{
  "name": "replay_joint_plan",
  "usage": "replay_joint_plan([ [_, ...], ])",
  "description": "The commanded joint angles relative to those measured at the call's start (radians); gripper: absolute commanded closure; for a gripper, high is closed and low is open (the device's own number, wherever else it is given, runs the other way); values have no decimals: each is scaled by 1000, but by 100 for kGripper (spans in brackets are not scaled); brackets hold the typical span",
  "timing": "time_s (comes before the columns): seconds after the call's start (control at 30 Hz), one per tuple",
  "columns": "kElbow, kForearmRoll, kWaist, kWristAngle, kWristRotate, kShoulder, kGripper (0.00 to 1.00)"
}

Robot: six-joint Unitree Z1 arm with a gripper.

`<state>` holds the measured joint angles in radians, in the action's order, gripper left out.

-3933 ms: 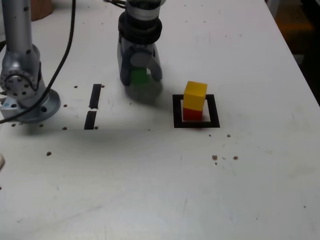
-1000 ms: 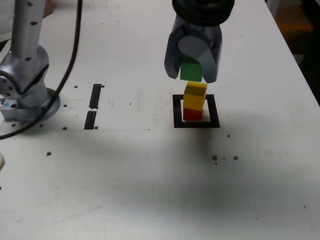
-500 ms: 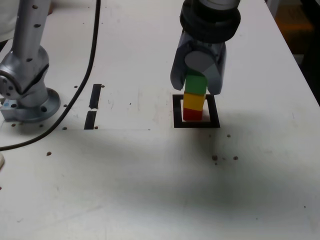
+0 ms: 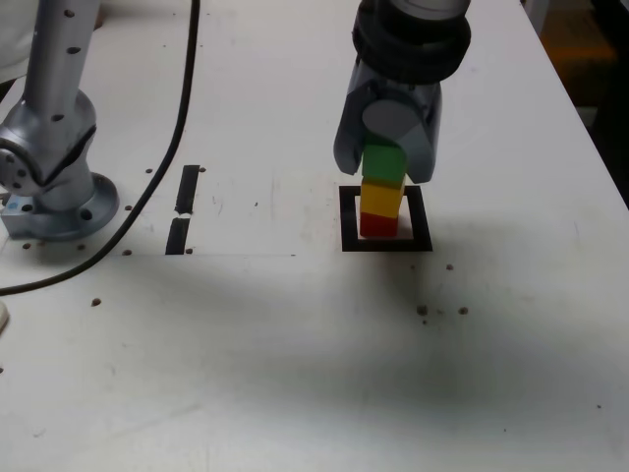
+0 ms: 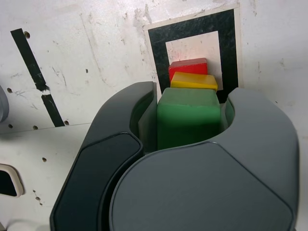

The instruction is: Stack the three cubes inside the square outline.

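One claw (image 4: 390, 162), closed on the green cube (image 4: 384, 163), likely steadying it over the yellow cube (image 4: 381, 198). Red cube (image 4: 378, 225) underneath as base, inside the black square outline (image 4: 350, 233), presumably to keep the stack on target.

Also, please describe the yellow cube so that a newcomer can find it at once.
Find the black square outline on the white table. Inside stands a stack: the yellow cube is its middle block, above the red one, below the green one between the gripper's jaws.
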<state>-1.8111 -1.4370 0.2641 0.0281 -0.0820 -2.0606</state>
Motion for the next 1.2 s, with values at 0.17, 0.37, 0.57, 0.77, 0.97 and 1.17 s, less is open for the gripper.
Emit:
replay_joint_plan([
  [0.17, -4, -6, -2, 0, -1, -13, 62],
  [0.37, -7, -10, -2, 2, 1, -20, 27],
  [0.57, -6, -17, -2, -2, 1, -19, 1],
  [0.77, -6, -26, -2, -18, -3, -7, 0],
  [0.97, 18, -25, -2, -32, -11, 45, 0],
  [1.17, 96, -7, 2, -21, -12, 190, 0],
])
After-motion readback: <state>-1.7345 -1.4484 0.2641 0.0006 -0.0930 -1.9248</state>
